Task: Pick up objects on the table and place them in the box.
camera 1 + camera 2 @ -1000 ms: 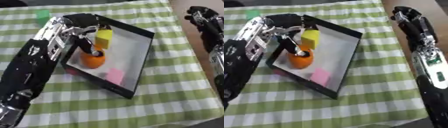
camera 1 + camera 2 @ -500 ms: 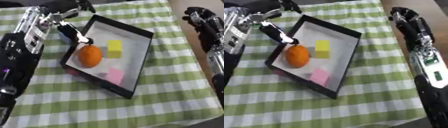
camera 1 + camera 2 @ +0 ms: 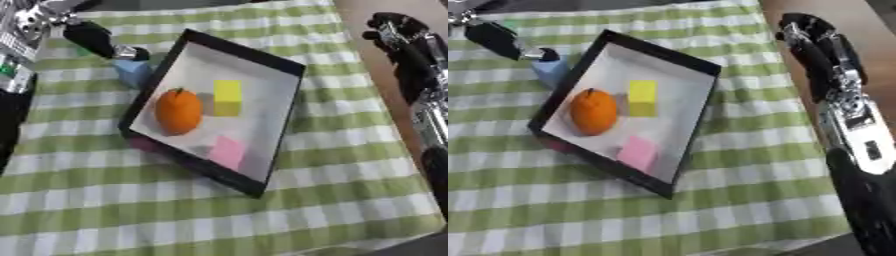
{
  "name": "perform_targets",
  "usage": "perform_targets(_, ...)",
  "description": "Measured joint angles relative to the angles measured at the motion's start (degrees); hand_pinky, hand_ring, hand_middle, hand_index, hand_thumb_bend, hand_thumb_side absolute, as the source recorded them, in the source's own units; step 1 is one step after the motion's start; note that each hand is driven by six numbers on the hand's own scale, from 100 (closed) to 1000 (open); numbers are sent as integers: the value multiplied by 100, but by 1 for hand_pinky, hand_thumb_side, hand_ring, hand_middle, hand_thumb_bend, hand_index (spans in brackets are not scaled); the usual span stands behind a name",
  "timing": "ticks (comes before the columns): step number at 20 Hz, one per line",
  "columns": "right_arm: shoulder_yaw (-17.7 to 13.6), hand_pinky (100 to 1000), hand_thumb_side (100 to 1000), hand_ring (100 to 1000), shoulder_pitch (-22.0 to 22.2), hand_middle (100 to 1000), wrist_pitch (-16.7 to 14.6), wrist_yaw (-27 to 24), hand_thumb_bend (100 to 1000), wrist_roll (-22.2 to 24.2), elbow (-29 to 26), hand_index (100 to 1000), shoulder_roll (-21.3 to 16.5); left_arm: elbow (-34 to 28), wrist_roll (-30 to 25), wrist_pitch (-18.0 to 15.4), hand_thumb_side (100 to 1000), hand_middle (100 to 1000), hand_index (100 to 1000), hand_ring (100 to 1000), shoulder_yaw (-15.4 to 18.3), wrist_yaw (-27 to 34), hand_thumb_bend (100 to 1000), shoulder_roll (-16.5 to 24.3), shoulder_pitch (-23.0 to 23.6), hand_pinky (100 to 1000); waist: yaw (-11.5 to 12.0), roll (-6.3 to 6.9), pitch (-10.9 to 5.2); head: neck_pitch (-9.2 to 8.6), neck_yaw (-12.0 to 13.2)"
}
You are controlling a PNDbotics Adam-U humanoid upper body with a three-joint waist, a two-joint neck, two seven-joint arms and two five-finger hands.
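Drawing back after releasing the yellow block in the box

Lying just outside the box's left wall, the pale blue block is the item the coming move depends on. It sits on the green checked cloth, close to the black box near its upper-left side, and appears to touch or nearly touch the rim; I cannot tell which. The left hand comes in from the upper left corner, and one dark finger with a light tip points down and to the right, ending right at the block's top edge. Whether that hand's fingers are spread or curled cannot be made out, since only this finger shows clearly.

Inside the box already lie an orange, a yellow block just right of it, and a pink block nearer the lower corner.

The right hand hangs at the far right, beyond the cloth over the brown table edge, fingers curled and holding nothing, well apart from the block.

Judging from this, the left hand is far nearer, with the block just below and slightly left of its fingertip, and the box just beyond to the right.
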Motion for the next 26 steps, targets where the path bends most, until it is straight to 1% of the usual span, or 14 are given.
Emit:
perform_targets(1, 0, 968, 463, 773, 1, 723, 2, 0, 100, -2, 0, 739, 0, 112, 9, 11, 336, 833, 869, 853, 39, -63, 677, 64, -4, 838, 1, 0, 0, 0, -1)
perform_targets(3, 0, 968, 464, 773, 1, 722, 4, 0, 100, -4, 0, 738, 0, 317, 11, 13, 272, 837, 869, 858, 104, -144, 695, 156, -18, 846, 1, 0, 0, 0, 0)
perform_targets(6, 1, 968, 465, 772, 0, 722, 5, 0, 100, -3, -1, 738, 0, 541, -84, -80, 125, 828, 847, 868, 142, -156, 727, 222, -20, 860, -20, 0, 3, 0, 33)
perform_targets(7, 1, 968, 465, 772, -1, 722, 6, 0, 100, -2, -1, 738, -1, 590, -148, -136, 100, 821, 836, 870, 142, -130, 726, 225, -20, 863, -24, 0, 5, 0, 42)
perform_targets(12, 5, 968, 467, 772, -20, 722, 13, 0, 100, 5, -2, 738, -1, 699, -519, -467, 100, 800, 806, 865, 140, 73, 684, 234, -20, 860, -87, 0, 8, 0, 110)
perform_targets(15, 11, 968, 468, 772, -33, 722, 17, 1, 100, 9, -4, 738, -1, 726, -641, -589, 100, 798, 802, 860, 140, 148, 676, 285, -20, 857, -137, 0, 8, 0, 143)
perform_targets(18, 40, 968, 469, 771, -51, 722, 33, 2, 100, 26, -8, 737, -1, 746, -684, -648, 100, 799, 807, 856, 140, 195, 666, 307, -20, 854, -212, 1, 21, 0, 179)
perform_targets(21, 69, 968, 470, 771, -99, 721, 40, 2, 100, 48, -18, 737, -1, 775, -693, -676, 100, 819, 808, 859, 140, 194, 650, 330, -34, 854, -314, 1, 85, 0, 222)
perform_targets(26, 123, 968, 475, 771, -159, 721, 61, 13, 100, 104, -21, 737, -2, 777, -700, -712, 100, 819, 797, 857, 138, 146, 577, 330, -52, 856, -410, 3, 180, -3, 321)
